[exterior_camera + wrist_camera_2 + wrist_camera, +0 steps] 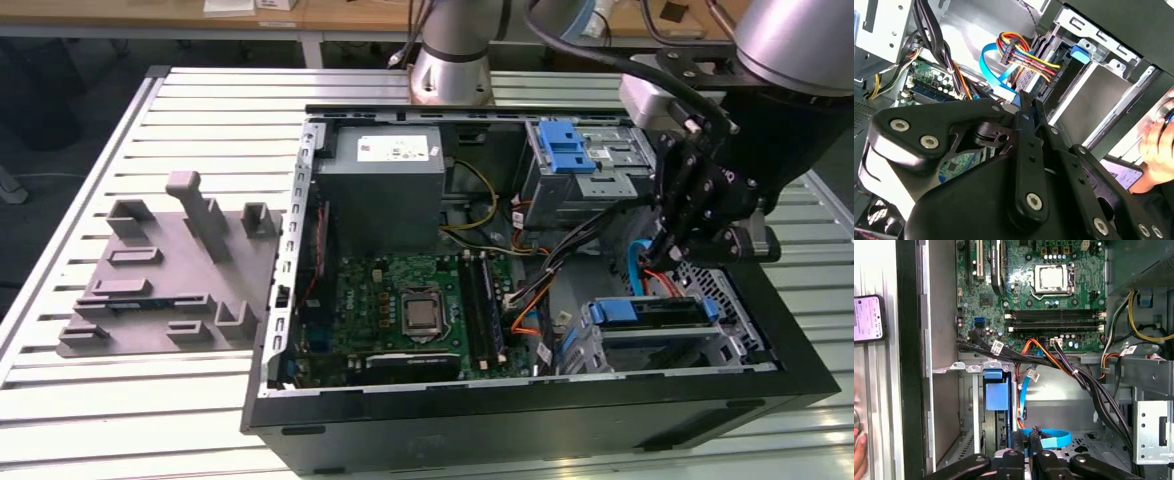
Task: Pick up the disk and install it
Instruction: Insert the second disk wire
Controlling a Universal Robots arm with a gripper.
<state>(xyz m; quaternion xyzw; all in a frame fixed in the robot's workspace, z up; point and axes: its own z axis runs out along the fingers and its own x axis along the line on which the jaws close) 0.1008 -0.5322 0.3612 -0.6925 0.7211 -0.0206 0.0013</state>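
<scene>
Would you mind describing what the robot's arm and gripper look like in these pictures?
In the exterior view the arm has rounded silver-grey joint housings with black cables running alongside. The gripper is matt black, built from flat linkage bars. In the second wrist view those links are pinned with silver hex-socket screws and have rounded ends.

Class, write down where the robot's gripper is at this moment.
In the exterior view, the gripper hangs inside the open computer case at the exterior view's right, just above the blue-fronted drive cage.
</scene>
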